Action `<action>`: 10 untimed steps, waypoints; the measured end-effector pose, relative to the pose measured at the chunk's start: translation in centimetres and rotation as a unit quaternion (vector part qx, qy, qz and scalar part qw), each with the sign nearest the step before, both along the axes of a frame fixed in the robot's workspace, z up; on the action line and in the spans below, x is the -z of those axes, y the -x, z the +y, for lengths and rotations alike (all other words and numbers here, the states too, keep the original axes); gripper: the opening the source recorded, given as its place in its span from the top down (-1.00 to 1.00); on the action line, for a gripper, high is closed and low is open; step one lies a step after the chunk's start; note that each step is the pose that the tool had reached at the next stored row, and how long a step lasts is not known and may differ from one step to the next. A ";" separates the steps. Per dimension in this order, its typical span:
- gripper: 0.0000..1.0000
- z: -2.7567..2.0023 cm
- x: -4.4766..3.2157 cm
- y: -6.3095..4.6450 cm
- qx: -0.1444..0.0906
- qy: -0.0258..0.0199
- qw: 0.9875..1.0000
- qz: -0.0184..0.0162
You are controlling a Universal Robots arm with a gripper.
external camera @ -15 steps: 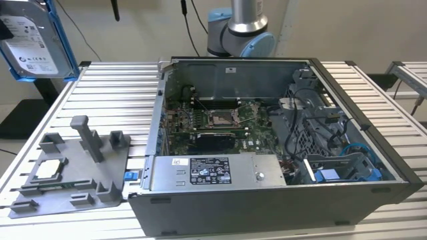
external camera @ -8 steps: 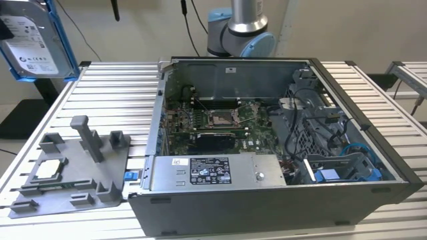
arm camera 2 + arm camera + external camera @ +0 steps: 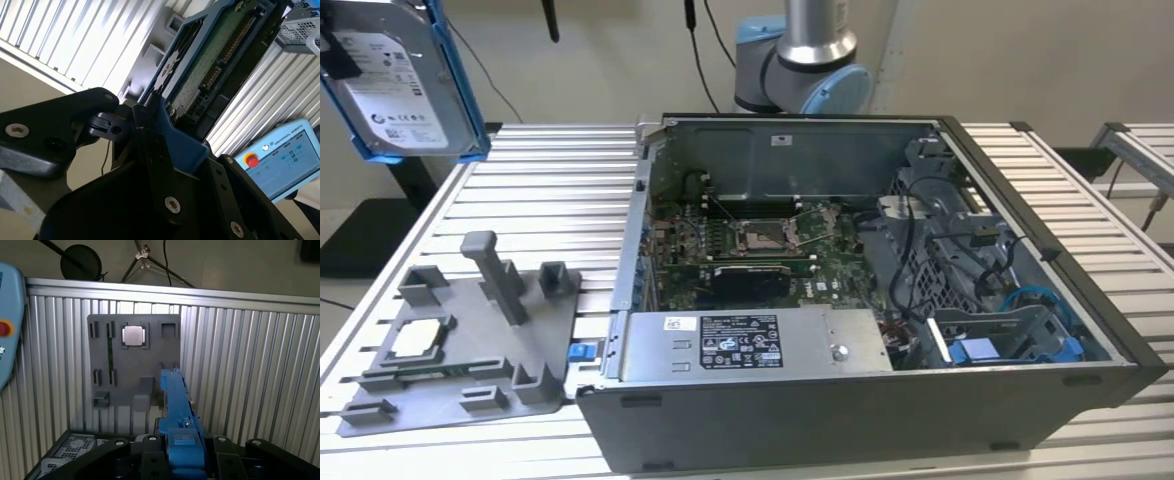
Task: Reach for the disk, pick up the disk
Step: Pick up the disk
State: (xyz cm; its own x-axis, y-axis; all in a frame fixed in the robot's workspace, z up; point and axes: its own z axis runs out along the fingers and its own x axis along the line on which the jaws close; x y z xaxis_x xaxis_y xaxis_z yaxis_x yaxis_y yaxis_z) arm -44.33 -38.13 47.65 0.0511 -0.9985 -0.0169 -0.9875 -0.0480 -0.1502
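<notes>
The disk (image 3: 400, 80) is clear of every surface and held in the air at the upper corner of the exterior view's left, with its white label facing that camera and its long axis near upright, slightly tilted. The gripper (image 3: 182, 452) is clamped on the blue bracket at one short end of the disk. In both wrist views the black fingers (image 3: 150, 135) press against the bracket from either side, and the disk extends straight out from between them, edge-on in the first wrist view. The disk therefore lies directly ahead of the gripper, along its approach axis, with the circuit-board side and connector row exposed in the second wrist view. Past the free end of the disk, well apart from it, lies the grey fixture plate (image 3: 135, 385), which carries the small square processor chip (image 3: 134, 335) in one recess. The plate rests on the ribbed aluminium table (image 3: 547, 190), just beside the open computer case (image 3: 854, 420) on the exterior view's left. A teach pendant (image 3: 282, 160) sits off the table edge. Judged from these views, the grasp is complete and the disk hangs free of any obstruction.
</notes>
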 end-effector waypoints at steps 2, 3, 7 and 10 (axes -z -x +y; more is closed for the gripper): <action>1.00 0.00 0.00 -0.3 0.000 0.000 1.000 0.000; 1.00 0.00 0.00 -0.5 0.000 0.000 1.000 0.000; 1.00 0.00 0.00 -1.2 0.000 0.000 1.000 0.000; 1.00 0.00 0.00 -2.2 0.000 0.000 1.000 0.000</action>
